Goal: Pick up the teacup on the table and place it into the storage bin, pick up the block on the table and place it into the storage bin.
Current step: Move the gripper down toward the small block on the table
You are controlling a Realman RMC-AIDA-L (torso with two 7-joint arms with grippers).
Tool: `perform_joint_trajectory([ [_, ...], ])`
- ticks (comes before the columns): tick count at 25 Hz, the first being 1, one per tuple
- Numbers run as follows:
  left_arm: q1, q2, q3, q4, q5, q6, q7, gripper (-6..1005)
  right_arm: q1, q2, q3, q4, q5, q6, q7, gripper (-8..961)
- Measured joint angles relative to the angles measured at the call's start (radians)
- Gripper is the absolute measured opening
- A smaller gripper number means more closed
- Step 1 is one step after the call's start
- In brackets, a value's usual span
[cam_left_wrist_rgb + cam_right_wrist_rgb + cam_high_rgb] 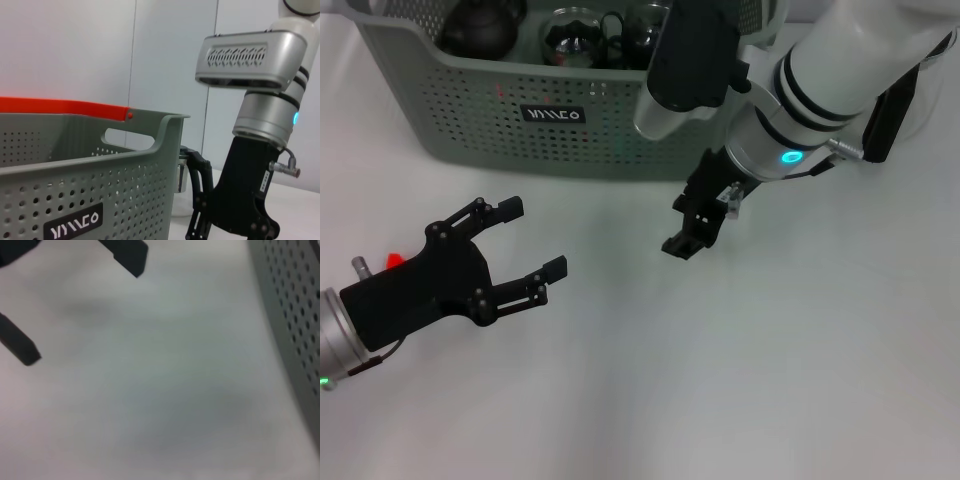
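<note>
So the storage bin (520, 120) sits at the far side of the white table (720, 380), grey-green with all those little holes and a black label (553, 114) on the front wall. Inside it there are a few dark and glassy things: a dark rounded pot (480, 28) at the left end, then a shiny rounded piece (572, 35) next to it. That could be the teacup, but only the tops peek over the rim, so I honestly can't tell which item is which. No block showing on the bare table.

The left gripper (532, 240) hangs low over the table in front of the bin, toward its left end, fingers spread wide with nothing between them. It's well apart from the bin wall and not touching anything. There's a small red bit (394, 261) on the wrist body.

The right gripper (697, 228) is just in front of the bin's right end, pointing down at the table. The right wrist view shows two dark fingertips (131, 256) set apart over plain table, holding nothing, with the perforated bin wall (295, 315) close beside them. From the left wrist view the bin's handle cutout (131, 138) and a red strip (60, 106) along its far rim show up, with the right arm standing just past the bin's corner.
</note>
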Motion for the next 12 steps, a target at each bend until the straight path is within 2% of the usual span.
perform_joint_trajectory([
  [12, -0.002, 0.000, 0.000, 0.000, -0.003, -0.003, 0.000, 902, 0.001, 0.000, -0.003, 0.070, 0.026, 0.028, -0.002, 561],
])
